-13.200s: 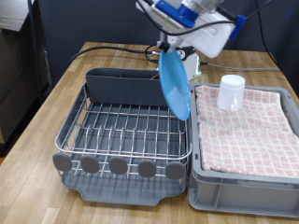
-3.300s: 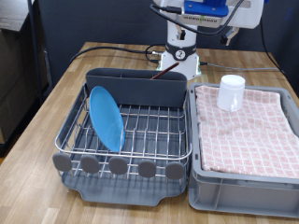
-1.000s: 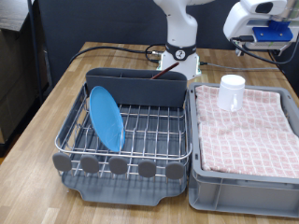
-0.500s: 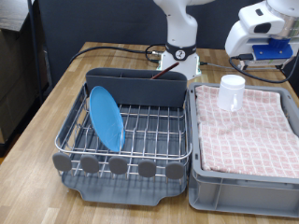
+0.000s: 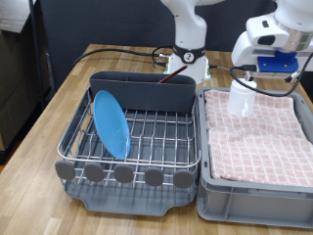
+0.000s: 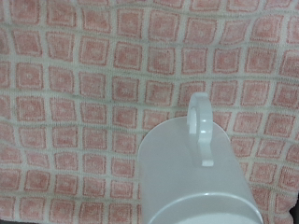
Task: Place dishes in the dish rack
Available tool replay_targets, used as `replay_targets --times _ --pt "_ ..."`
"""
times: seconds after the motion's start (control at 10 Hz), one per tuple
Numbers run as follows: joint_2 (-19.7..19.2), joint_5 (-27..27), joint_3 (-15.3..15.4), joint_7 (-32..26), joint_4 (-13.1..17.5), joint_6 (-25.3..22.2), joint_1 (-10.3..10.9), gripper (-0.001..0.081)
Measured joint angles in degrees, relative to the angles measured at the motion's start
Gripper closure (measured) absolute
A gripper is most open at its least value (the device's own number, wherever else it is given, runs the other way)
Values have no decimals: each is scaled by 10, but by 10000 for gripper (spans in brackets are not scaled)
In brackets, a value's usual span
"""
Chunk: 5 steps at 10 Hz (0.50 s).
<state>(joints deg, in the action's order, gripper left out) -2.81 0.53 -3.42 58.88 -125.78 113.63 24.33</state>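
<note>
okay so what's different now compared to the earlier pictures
The blue plate, earlier carried by the gripper over the dish rack, now stands on edge in it at the exterior view's left. The arm then swung to the exterior view's right and came down, so the gripper now hangs just above the white cup. The cup has not moved on the checked cloth.

You can see the gripper's fingertips below the white hand in the exterior view. In the wrist view the cup [image 6: 198, 175] runs off the frame's edge — no fingers show there.
</note>
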Motion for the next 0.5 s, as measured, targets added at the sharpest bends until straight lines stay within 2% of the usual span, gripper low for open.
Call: replay_targets --times 0.5 --pt "0 0 -17 -1 -18 19 -5 3"
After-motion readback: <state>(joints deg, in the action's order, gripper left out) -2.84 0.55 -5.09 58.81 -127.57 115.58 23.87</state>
